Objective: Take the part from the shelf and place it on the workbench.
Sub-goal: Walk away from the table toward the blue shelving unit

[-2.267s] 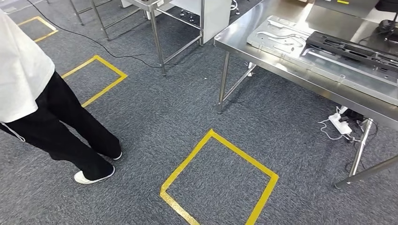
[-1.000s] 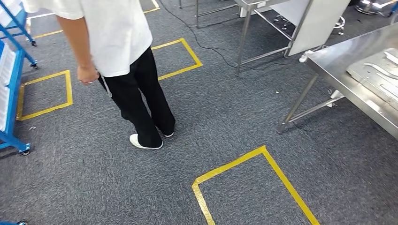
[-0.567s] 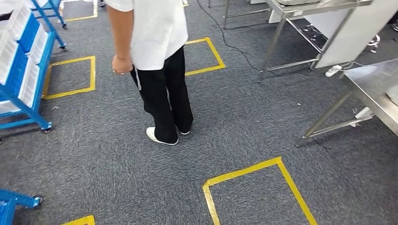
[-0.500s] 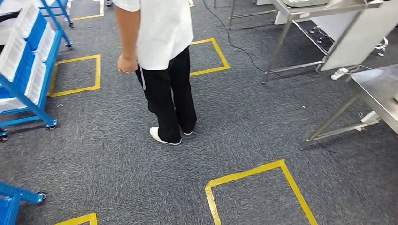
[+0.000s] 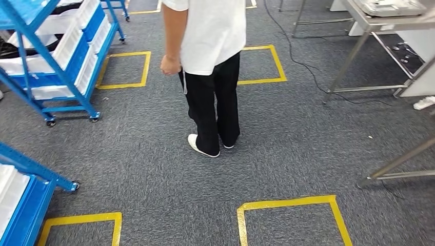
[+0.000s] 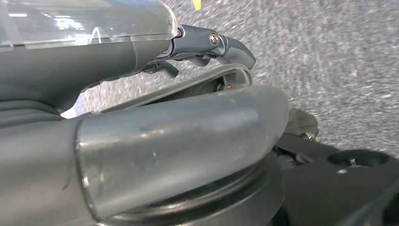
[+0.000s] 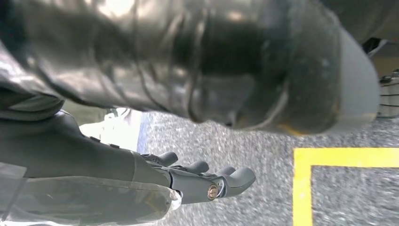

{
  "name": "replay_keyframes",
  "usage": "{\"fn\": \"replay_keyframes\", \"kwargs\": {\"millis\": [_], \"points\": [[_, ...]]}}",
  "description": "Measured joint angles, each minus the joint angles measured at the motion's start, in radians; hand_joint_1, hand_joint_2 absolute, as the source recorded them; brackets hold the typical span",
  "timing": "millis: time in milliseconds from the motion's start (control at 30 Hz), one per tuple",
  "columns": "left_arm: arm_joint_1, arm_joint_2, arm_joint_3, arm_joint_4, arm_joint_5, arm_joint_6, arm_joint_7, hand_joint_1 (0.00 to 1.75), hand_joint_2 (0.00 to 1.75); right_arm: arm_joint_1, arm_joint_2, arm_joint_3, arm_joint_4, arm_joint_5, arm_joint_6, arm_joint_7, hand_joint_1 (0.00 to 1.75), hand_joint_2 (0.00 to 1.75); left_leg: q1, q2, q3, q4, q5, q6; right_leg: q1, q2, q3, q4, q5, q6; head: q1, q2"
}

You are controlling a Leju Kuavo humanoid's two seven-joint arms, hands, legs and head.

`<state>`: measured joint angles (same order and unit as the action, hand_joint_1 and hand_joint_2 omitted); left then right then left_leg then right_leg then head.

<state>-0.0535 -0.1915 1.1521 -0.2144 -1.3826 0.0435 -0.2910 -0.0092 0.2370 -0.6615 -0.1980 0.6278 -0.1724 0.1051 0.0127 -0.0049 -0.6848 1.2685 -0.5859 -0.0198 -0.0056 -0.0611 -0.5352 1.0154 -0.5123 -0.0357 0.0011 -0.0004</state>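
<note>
A blue wheeled shelf (image 5: 62, 61) with white and blue bins stands at the far left in the head view. A second blue shelf (image 5: 23, 184) juts in at the near left. What lies in the bins is too small to tell. Of the steel workbench, a leg (image 5: 397, 163) shows at the right edge. My left hand (image 6: 207, 56) hangs over the carpet with nothing in it, fingers stretched out above the thumb. My right hand (image 7: 200, 181) also hangs empty, its dark fingers extended and apart from the thumb.
A person (image 5: 210, 56) in a white shirt and black trousers stands mid-floor, to the right of the far shelf. Yellow tape squares (image 5: 287, 205) mark the grey carpet. Another steel table (image 5: 369, 20) with a grey tray stands at the far right, a cable (image 5: 302, 64) beside it.
The whole view has swung left: the workbench with its parts slid out at the right, and the blue shelves came in at the left. The person has shifted towards the middle.
</note>
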Motion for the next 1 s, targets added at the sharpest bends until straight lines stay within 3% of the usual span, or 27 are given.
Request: {"fn": "replay_keyframes", "kwargs": {"millis": [67, 133, 167, 233, 267, 333, 367, 433, 467, 500, 567, 633, 667, 733, 767, 833, 900, 967, 1000], "points": [[0.002, 0.0, 0.0, 0.0, 0.0, 0.0, 0.0, 0.0, 0.0, 0.0, 0.001, 0.0, 0.0, 0.001, 0.0, -0.001, 0.0, 0.0, -0.003, 0.03, 0.07, -0.133, 0.067, 0.008, 0.001, -0.026, 0.009, 0.0, -0.008, 0.005, 0.0, 0.0], [0.0, 0.0, 0.0, 0.0, 0.0, 0.0, -0.001, 0.0, 0.0, -0.001, 0.002, 0.0, 0.0, 0.002, 0.0, -0.001, 0.0, 0.0, -0.012, 0.063, 0.125, -0.239, 0.103, 0.02, 0.004, -0.047, 0.018, 0.001, -0.016, 0.014, 0.0, 0.0], [-0.001, 0.0, 0.0, 0.0, 0.0, 0.0, -0.001, 0.0, 0.0, -0.002, 0.003, 0.0, 0.0, 0.003, 0.0, -0.001, 0.0, 0.0, -0.017, 0.071, 0.132, -0.257, 0.105, 0.026, 0.005, -0.056, 0.021, 0.001, -0.018, 0.019, 0.0, 0.0], [0.001, 0.0, 0.0, 0.0, -0.001, 0.001, -0.001, 0.0, 0.0, -0.007, 0.005, 0.0, 0.0, 0.005, 0.0, -0.001, 0.0, 0.0, -0.018, 0.05, 0.134, -0.263, 0.108, 0.037, 0.004, -0.07, 0.028, -0.002, -0.022, 0.03, 0.0, 0.0], [0.004, 0.001, 0.0, 0.0, -0.001, 0.001, -0.001, 0.0, 0.0, -0.009, 0.006, 0.0, 0.0, 0.005, 0.0, -0.002, 0.0, 0.0, -0.016, 0.039, 0.138, -0.271, 0.112, 0.043, 0.003, -0.06, 0.031, 0.001, -0.027, 0.036, 0.0, 0.0], [0.004, 0.001, 0.0, 0.0, 0.0, 0.001, -0.001, 0.0, 0.0, -0.01, 0.006, 0.0, 0.0, 0.006, 0.0, -0.002, 0.0, 0.0, -0.01, 0.018, 0.147, -0.285, 0.121, 0.054, -0.001, -0.007, 0.012, 0.054, -0.066, 0.043, 0.001, 0.0], [0.003, 0.0, 0.0, 0.0, 0.0, 0.001, -0.001, 0.0, 0.0, -0.008, 0.006, 0.0, 0.0, 0.007, 0.0, -0.002, 0.0, 0.0, -0.01, 0.008, 0.147, -0.287, 0.123, 0.057, -0.003, 0.026, -0.015, 0.111, -0.097, 0.045, 0.001, 0.0], [0.0, 0.0, 0.0, 0.0, -0.001, 0.001, 0.0, 0.0, 0.0, -0.005, 0.005, 0.0, 0.0, 0.007, 0.0, -0.002, 0.0, 0.0, -0.011, -0.018, 0.145, -0.285, 0.124, 0.059, -0.005, 0.054, -0.083, 0.239, -0.149, 0.046, 0.002, 0.0], [0.0, 0.0, 0.0, 0.0, -0.001, 0.001, 0.0, 0.0, 0.0, -0.005, 0.005, 0.0, 0.0, 0.007, 0.0, -0.002, 0.0, 0.0, -0.011, -0.033, 0.145, -0.283, 0.123, 0.06, -0.006, 0.057, -0.105, 0.272, -0.149, 0.047, 0.001, 0.0], [0.0, 0.0, 0.0, 0.0, -0.001, 0.001, 0.0, 0.0, 0.0, -0.005, 0.005, 0.0, 0.0, 0.007, 0.0, -0.002, 0.0, 0.0, -0.011, -0.048, 0.146, -0.28, 0.121, 0.059, -0.006, 0.059, -0.109, 0.267, -0.127, 0.047, 0.002, 0.0], [0.0, 0.0, 0.0, 0.0, 0.0, 0.001, 0.0, 0.0, 0.0, -0.004, 0.004, 0.0, 0.0, 0.007, 0.0, -0.002, 0.0, 0.0, -0.01, -0.08, 0.148, -0.273, 0.116, 0.055, -0.011, 0.081, -0.07, 0.155, -0.046, 0.046, 0.002, 0.0], [-0.001, 0.0, 0.0, 0.0, 0.0, 0.001, -0.001, 0.0, 0.0, -0.003, 0.004, -0.001, 0.0, 0.008, 0.003, -0.002, 0.0, 0.0, -0.01, -0.107, 0.144, -0.263, 0.111, 0.044, -0.014, 0.121, -0.028, 0.047, 0.002, 0.043, 0.001, 0.0], [-0.001, 0.0, 0.0, 0.0, 0.0, 0.001, -0.001, 0.0, 0.0, -0.004, 0.004, -0.001, 0.0, 0.009, 0.004, -0.003, 0.0, 0.0, -0.01, -0.118, 0.14, -0.261, 0.11, 0.038, -0.013, 0.133, -0.02, 0.025, 0.005, 0.041, 0.001, 0.0], [0.001, 0.0, 0.001, 0.0, 0.0, 0.001, 0.0, 0.0, 0.0, -0.007, 0.004, -0.001, 0.0, 0.01, 0.006, -0.004, 0.0, 0.0, -0.007, -0.138, 0.132, -0.262, 0.111, 0.025, -0.01, 0.119, -0.017, 0.021, 0.005, 0.031, 0.001, 0.0], [0.003, 0.0, 0.001, 0.0, 0.0, 0.001, 0.0, 0.0, 0.0, -0.008, 0.005, -0.001, 0.0, 0.01, 0.006, -0.004, 0.0, 0.0, -0.005, -0.133, 0.131, -0.26, 0.11, 0.02, -0.009, 0.107, -0.015, 0.017, 0.007, 0.024, 0.001, 0.0], [0.004, 0.0, 0.001, 0.0, 0.0, 0.001, 0.0, 0.0, 0.0, -0.006, 0.006, -0.001, 0.0, 0.01, 0.005, -0.005, 0.0, 0.0, -0.006, -0.081, 0.11, -0.214, 0.08, 0.01, -0.01, 0.08, -0.009, 0.006, 0.011, 0.009, 0.0, 0.0], [0.001, 0.0, 0.001, 0.0, 0.0, 0.001, 0.0, 0.0, 0.0, -0.001, 0.006, -0.001, 0.0, 0.011, 0.005, -0.005, 0.0, 0.0, -0.006, -0.02, 0.05, -0.092, 0.015, 0.003, -0.005, 0.048, -0.007, 0.003, 0.009, 0.0, -0.001, 0.0], [-0.001, 0.0, 0.001, 0.0, 0.0, 0.001, 0.0, 0.0, 0.0, 0.001, 0.006, -0.001, 0.0, 0.012, 0.005, -0.005, 0.0, 0.0, -0.003, -0.005, -0.005, 0.017, -0.023, -0.002, -0.001, 0.014, -0.007, 0.003, 0.006, -0.003, -0.001, 0.0], [0.001, 0.0, 0.001, 0.0, 0.0, 0.001, 0.0, 0.0, 0.0, 0.001, 0.006, -0.001, 0.0, 0.013, 0.005, -0.005, 0.0, 0.0, -0.002, -0.002, -0.006, 0.02, -0.013, -0.002, 0.001, -0.001, -0.006, 0.004, 0.004, -0.003, 0.0, 0.0]]}}
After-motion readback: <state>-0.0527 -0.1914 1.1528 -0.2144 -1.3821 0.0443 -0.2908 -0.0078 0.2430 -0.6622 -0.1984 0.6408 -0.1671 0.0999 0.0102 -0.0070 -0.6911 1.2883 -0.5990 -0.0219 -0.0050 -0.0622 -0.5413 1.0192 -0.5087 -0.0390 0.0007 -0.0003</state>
